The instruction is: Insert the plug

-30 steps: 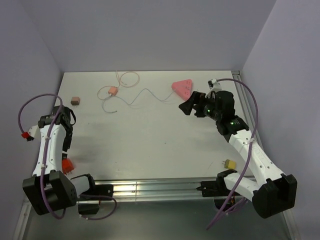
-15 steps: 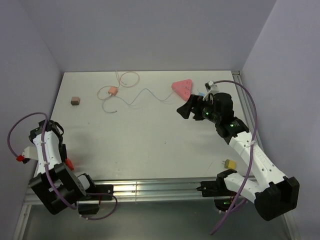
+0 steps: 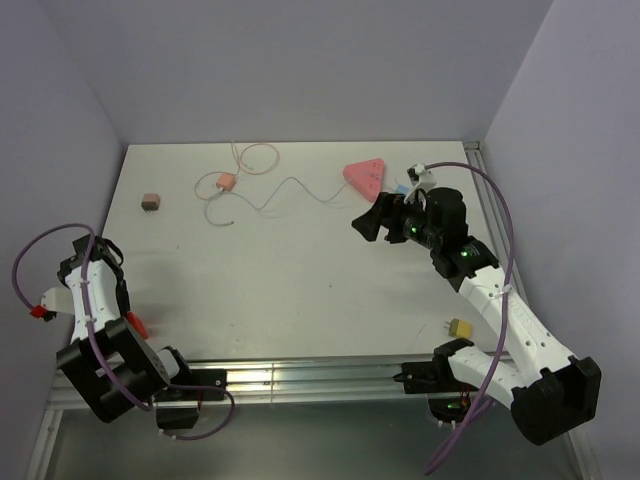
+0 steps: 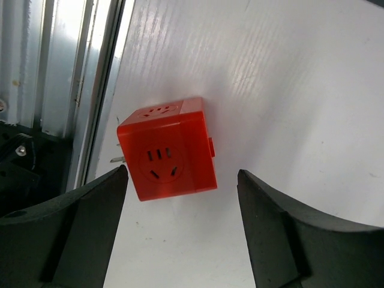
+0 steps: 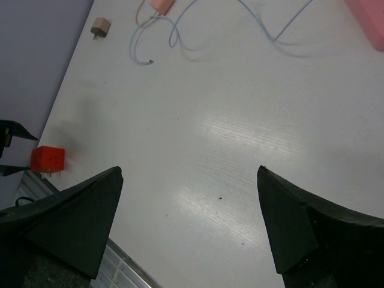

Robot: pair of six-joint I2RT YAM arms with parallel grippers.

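Left arm: folded back tight at the near-left corner, elbow high, wrist tipped down. Left fingers (image 4: 117, 186) stand wide apart with a red socket cube (image 4: 171, 153) showing between the tips. There is a clear gap on one side and a thin one on the other. Nothing is gripped. The cube lies on the tabletop (image 3: 300, 280) just beside the near edge and its metal rail (image 4: 66, 72), so there is little room that way.

Right arm: stretched long toward the far-right corner, close to the side wall. Right fingers (image 3: 368, 222) are spread fully, empty and pointing left across the bare middle of the tabletop, which gives plenty of open room.

The plug (image 3: 401, 186) shows only as a sliver of light blue. It sits just right of the pink triangle (image 3: 365, 176), behind my right wrist and apart from the fingers.

Also noted:
- a yellow plug (image 3: 460, 327) by the right base
- a brown block (image 3: 150, 201) far left
- a small pink block (image 3: 227, 182) with thin cable
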